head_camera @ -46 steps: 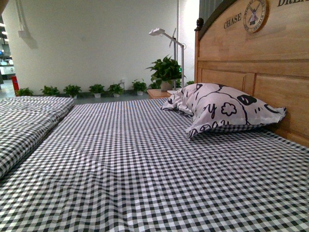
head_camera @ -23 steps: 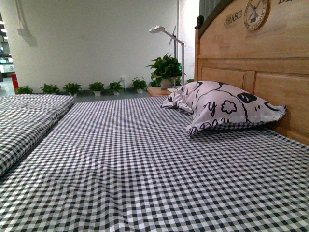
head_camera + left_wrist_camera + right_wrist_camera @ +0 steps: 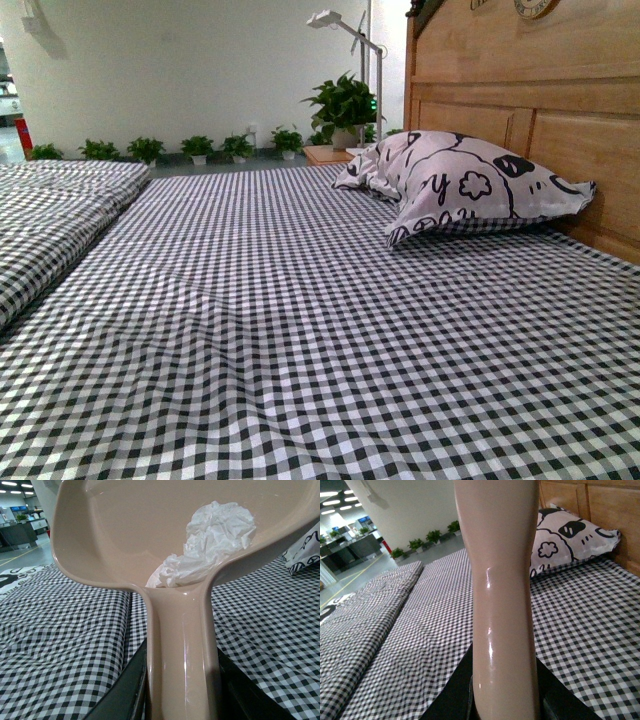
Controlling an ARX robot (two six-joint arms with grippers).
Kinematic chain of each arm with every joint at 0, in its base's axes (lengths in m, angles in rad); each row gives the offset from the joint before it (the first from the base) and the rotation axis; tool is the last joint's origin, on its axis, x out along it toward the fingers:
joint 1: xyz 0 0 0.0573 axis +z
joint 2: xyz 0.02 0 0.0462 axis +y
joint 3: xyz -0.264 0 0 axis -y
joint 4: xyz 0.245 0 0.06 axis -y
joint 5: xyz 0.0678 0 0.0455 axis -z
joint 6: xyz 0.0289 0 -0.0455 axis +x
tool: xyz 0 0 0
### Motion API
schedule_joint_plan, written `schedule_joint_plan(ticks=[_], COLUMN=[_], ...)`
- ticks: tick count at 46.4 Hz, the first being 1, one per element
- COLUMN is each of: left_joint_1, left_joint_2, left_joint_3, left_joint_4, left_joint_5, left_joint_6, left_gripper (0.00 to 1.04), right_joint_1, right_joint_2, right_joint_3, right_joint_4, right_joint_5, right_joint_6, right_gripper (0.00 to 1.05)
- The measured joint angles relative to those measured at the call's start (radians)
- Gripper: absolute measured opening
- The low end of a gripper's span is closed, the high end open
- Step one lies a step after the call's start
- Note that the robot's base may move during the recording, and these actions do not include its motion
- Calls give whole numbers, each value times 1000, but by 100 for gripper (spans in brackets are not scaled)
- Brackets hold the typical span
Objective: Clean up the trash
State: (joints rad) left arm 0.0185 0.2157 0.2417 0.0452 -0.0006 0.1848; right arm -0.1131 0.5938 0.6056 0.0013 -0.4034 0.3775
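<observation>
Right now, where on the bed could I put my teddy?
The big checked sheet is bare between the folded quilt at the left and the pillow. By the headboard it's crowded: the pillow fills that corner.

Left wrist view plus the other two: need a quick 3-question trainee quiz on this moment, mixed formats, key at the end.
1. True or false: the paper wad lies inside the dustpan.
2. Multiple choice: in the front view, what rests against the headboard? A) brush B) pillow C) box
3. Short answer: what does the right wrist view show rising from the right hand?

Key
1. True. The wad sits in the pan, near where the handle joins it, and the left hand holds that handle.
2. B.
3. A smooth beige handle; its top end is out of frame, so what it belongs to cannot be told.
</observation>
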Motion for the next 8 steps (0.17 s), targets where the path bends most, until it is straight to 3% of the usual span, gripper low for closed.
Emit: schedule_joint_plan(ticks=[8], left_joint_1=[0], left_joint_2=[0], left_joint_3=[0], left_joint_4=[0], left_joint_5=[0], left_joint_6=[0], left_gripper=[27], right_joint_1=[0], right_joint_2=[0], right_joint_3=[0], right_joint_4=[0], right_joint_5=[0], right_joint_6=[0], right_gripper=[19])
